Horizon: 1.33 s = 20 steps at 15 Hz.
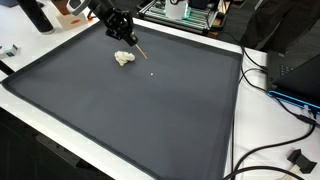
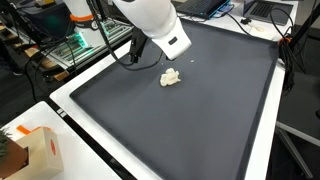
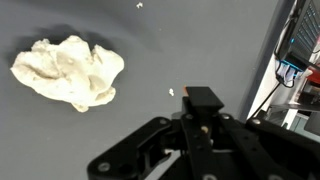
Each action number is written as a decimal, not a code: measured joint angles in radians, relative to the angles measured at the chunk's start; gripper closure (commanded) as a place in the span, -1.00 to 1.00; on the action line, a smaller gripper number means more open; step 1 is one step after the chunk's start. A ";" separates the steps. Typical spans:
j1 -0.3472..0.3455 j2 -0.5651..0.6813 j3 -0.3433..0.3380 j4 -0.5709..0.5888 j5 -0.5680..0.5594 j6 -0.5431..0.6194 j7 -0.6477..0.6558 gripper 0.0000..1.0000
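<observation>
Lump (image 3: 68, 70) reads off-white and crumpled, with soft folds and a ragged outline. It lies alone on the dark grey mat (image 1: 150, 120), toward the far edge. Gripper (image 1: 127, 37) hangs just beside it, apart from it. I cannot tell how wide the jaws stand, but they hold a thin wooden stick. Small white speck (image 1: 151, 72) nearby.
</observation>
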 measured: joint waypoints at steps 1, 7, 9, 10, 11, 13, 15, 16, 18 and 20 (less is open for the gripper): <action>-0.002 0.005 0.000 0.004 0.004 -0.006 0.002 0.94; -0.009 0.022 -0.001 0.025 0.022 -0.034 0.031 0.94; -0.009 0.023 -0.002 0.030 0.023 -0.036 0.047 0.94; -0.009 0.023 -0.002 0.030 0.023 -0.036 0.057 0.94; -0.009 0.023 -0.003 0.031 0.024 -0.036 0.068 0.94; -0.009 0.023 -0.003 0.032 0.024 -0.036 0.096 0.94; -0.009 0.023 -0.003 0.034 0.024 -0.036 0.131 0.94; -0.009 0.023 -0.003 0.036 0.024 -0.036 0.151 0.94; -0.008 0.020 -0.004 0.041 0.024 -0.036 0.196 0.94; -0.007 0.013 -0.004 0.046 0.024 -0.036 0.245 0.94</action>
